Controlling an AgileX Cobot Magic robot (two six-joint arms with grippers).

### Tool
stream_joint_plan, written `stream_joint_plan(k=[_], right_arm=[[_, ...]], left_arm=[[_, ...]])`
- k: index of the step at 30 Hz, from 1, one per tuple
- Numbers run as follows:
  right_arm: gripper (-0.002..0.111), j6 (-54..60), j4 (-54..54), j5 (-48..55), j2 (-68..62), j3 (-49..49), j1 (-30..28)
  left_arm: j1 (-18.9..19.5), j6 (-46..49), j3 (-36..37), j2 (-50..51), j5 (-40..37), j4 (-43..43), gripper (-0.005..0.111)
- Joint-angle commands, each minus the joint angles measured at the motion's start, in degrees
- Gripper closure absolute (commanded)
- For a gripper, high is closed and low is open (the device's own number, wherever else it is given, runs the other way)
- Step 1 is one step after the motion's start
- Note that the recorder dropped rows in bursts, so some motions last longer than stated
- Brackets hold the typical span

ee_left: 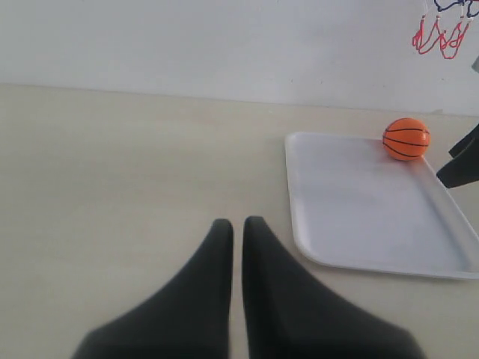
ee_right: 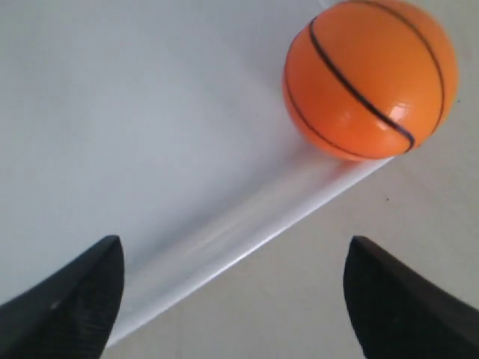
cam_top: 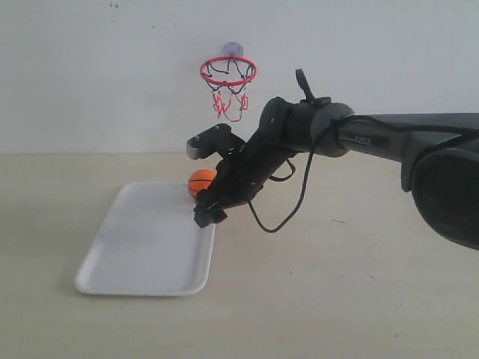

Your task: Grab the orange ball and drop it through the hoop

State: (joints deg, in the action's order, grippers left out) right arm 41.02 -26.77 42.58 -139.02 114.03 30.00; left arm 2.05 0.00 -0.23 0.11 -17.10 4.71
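Observation:
The orange ball (cam_top: 200, 181) (ee_left: 406, 138) (ee_right: 370, 77) rests in the far right corner of the white tray (cam_top: 142, 247) (ee_left: 359, 209) (ee_right: 112, 134), against its rim. My right gripper (cam_top: 209, 212) (ee_right: 233, 258) hangs open over the tray's right edge, just short of the ball, with nothing between its fingers. The hoop (cam_top: 228, 72) (ee_left: 441, 34), with red ring and string net, is stuck to the back wall above and behind the ball. My left gripper (ee_left: 237, 224) is shut and empty, well above the bare table left of the tray; the exterior view does not show it.
The right arm (cam_top: 359, 138) reaches in from the right edge with a black cable looping below it. A white wall stands close behind the tan table (cam_top: 337, 284).

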Motion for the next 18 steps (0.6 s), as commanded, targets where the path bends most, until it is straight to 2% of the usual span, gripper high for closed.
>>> stream_joint_plan(k=[1, 6, 12, 18], right_arm=[[0.033, 1.95, 5.1, 2.2, 2.35, 0.37, -0.56], [0.033, 5.07, 4.65, -0.46, 2.35, 0.37, -3.1], [0.053, 11.6, -10.4, -5.11, 2.35, 0.37, -6.05], [0.053, 12.07, -11.66, -11.4, 2.35, 0.37, -6.05]], left_arm=[[0.15, -0.39, 0.23, -0.11, 0.45, 0.2, 0.103], [0.15, -0.39, 0.23, -0.11, 0.45, 0.2, 0.103], [0.15, -0.39, 0.23, -0.11, 0.45, 0.2, 0.103], [0.15, -0.39, 0.23, -0.11, 0.45, 0.2, 0.103]])
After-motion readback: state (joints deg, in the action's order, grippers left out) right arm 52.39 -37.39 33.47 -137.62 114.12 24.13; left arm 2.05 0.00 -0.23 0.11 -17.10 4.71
